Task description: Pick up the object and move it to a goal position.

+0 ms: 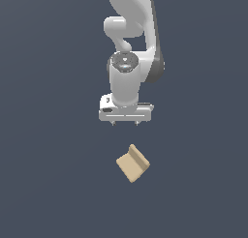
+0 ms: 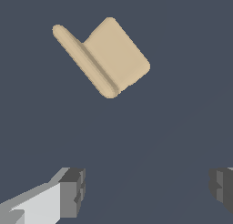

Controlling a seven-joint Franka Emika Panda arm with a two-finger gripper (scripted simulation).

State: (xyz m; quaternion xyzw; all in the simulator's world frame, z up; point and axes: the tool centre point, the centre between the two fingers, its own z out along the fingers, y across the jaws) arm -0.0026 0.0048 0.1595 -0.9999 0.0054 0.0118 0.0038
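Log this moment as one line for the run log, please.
phase: pre-grasp | tool: open, empty | small tan flat block with raised lip: on dark surface, untouched, apart from tool | pickup: not yet done

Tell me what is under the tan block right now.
Only the plain dark surface shows around the tan block, which lies flat on it, raised lip up. Whatever is directly beneath it is covered. The gripper is open and apart from it, touching nothing.

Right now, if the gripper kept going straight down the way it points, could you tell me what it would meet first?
Probably the bare dark floor. The open gripper points downward, and in the wrist view the tan block lies ahead of the fingers, not between them, so it would likely be missed, though depth is unclear.
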